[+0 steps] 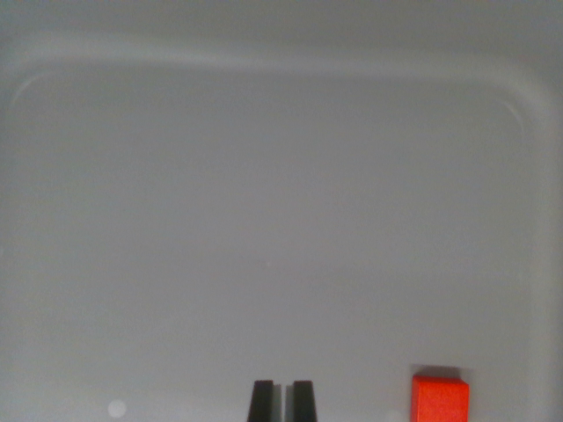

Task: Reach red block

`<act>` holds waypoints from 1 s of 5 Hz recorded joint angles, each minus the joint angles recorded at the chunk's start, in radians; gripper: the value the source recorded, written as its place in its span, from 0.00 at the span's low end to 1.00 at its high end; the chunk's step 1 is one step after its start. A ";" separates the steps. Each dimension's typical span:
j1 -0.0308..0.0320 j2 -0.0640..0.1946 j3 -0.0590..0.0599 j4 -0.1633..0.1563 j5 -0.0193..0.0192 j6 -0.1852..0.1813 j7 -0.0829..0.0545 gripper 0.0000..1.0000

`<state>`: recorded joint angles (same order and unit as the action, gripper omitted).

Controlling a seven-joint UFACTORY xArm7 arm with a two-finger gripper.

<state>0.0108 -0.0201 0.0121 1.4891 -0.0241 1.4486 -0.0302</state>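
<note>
Wrist view of a pale grey tray (264, 66) with rounded corners, seen from above the gripper (282, 400). The red block (440, 397) lies at the near edge of the view, toward the wrist view's right and well apart from the 2 dark fingertips (262, 401), which enter at bottom centre. The block is cut off by the lower frame edge, so its full outline cannot be read, and it sits close to the tray's right wall. Principal risks, judged from this layout: a straight descent would land on bare tray floor, because the block is offset to the right of the fingers rather than between them; a sideways correction made too low could let the right finger strike the block's side and push it toward the wall or out of view; and the block's place at the frame edge means a small camera shift could hide it altogether, leaving the approach unguided. The soft focus also makes height above the floor hard to judge, so an early contact with the tray is possible. End effector: the 2 fingers stand nearly together, with only a thin bright slit between them, holding nothing and touching neither block nor, as far as can be seen, the tray; the jaws read as closed and empty.
</note>
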 joint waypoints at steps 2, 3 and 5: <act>-0.0051 0.003 -0.005 -0.026 -0.0037 -0.029 0.002 0.00; -0.0051 0.003 -0.005 -0.026 -0.0037 -0.029 0.002 0.00; -0.0107 0.007 -0.011 -0.054 -0.0078 -0.061 0.004 0.00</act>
<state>0.0000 -0.0132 0.0010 1.4354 -0.0319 1.3875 -0.0260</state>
